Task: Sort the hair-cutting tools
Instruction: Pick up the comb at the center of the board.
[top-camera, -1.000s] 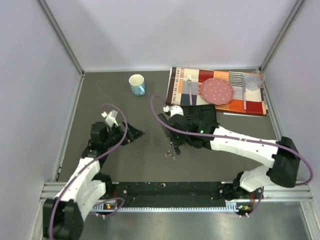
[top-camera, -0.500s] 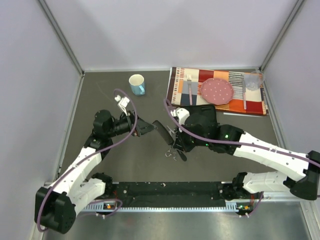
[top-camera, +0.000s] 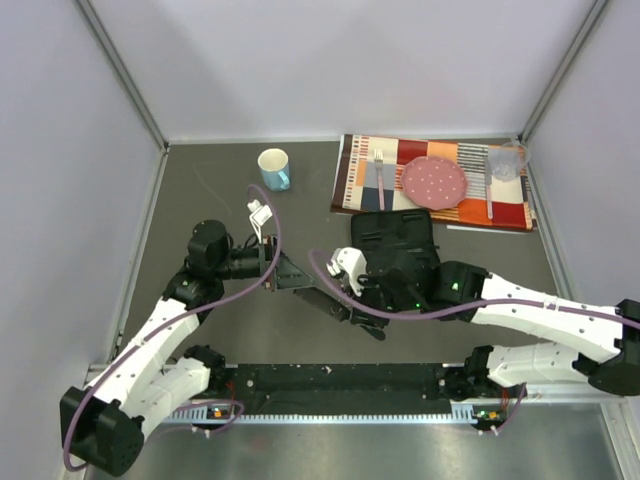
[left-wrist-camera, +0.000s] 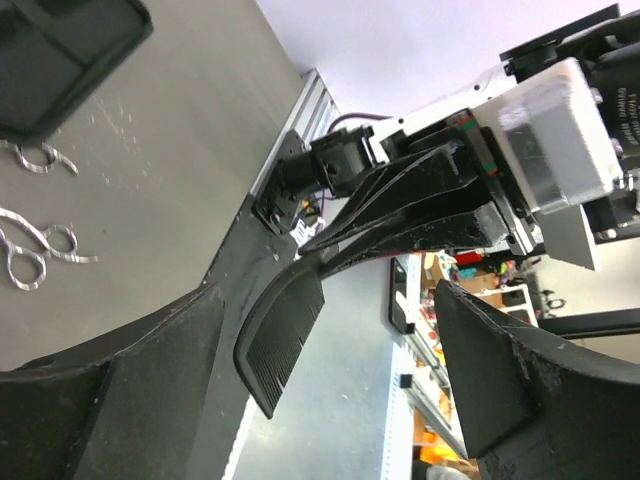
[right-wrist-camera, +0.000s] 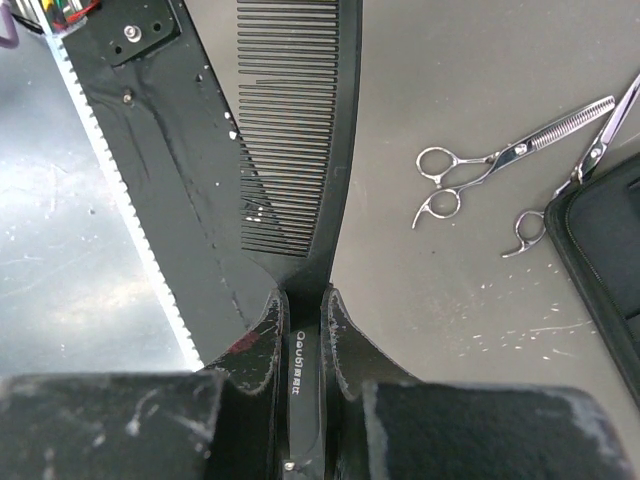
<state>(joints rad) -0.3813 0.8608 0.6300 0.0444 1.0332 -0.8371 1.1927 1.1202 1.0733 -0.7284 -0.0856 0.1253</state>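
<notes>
1. Comb (right-wrist-camera: 300, 130), flat and black, is clamped by its narrow end in the closed right pincer (right-wrist-camera: 303, 295). It is held aloft over the near part of the bench (right-wrist-camera: 450, 330), its teeth seen against the base rail (right-wrist-camera: 150, 150). So slim a hold could let it pivot or slip, and a drop here might land it on the rail, not the bench.
2. The left pincer (left-wrist-camera: 330, 300) stands wide open, a finger on either side of the comb's free end, touching nothing. This looks like a handover. If the right lets go before the left shuts, the comb falls. If the left shuts off-centre on the teeth, it may twist the comb out of both grips. The two sets of fingers are near enough to knock.
3. Two silver scissors (right-wrist-camera: 490, 165) lie flat on the bench beyond the comb, the farther pair just beside the black zip case (right-wrist-camera: 610, 250). A low sweep of the right arm could scatter them or push one against the case.
4. Far back, a fork (top-camera: 380, 180) lies on the striped mat (top-camera: 350, 195), well apart. It is tableware and could be wrongly taken for a tool.
</notes>
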